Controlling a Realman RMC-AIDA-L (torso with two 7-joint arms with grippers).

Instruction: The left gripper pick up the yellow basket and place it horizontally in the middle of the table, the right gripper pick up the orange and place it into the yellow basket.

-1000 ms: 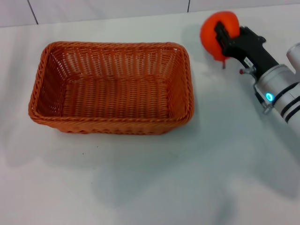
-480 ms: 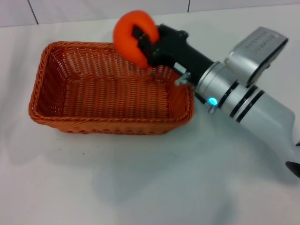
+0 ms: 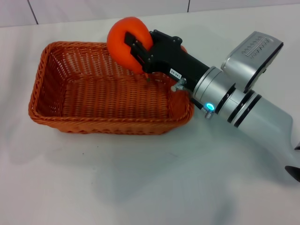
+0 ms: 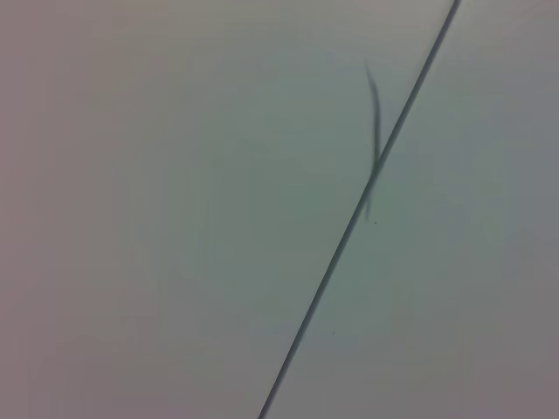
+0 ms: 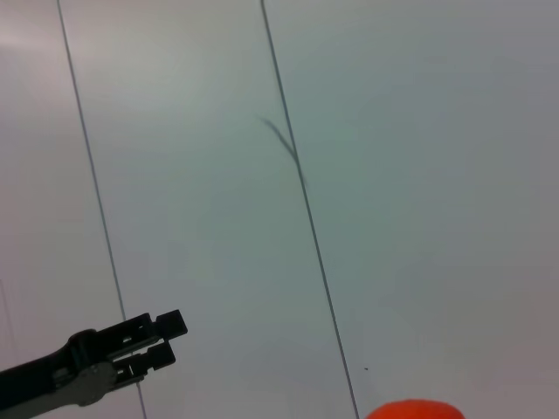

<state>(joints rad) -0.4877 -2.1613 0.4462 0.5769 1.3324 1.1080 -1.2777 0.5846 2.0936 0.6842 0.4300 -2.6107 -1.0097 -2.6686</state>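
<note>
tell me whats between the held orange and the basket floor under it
Nothing: in the head view the orange, clamped in the right gripper, hangs over the orange-brown basket.

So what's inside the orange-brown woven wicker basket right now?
The orange-brown woven wicker basket shows only its bare weave. The smooth bright orange fruit hangs above the far rim, clamped by the right gripper, which hides that corner.

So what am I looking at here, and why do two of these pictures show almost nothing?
It is a two-armed robot. The head view looks down at a white table. The right gripper, black jaws on a silver arm, is shut on the orange above the far rim of the orange-brown basket. The other two pictures come from cameras on the wrists, and both face a pale panelled surface. The right wrist view catches the top of the orange and the left gripper farther off, its slim fingers close together.
</note>
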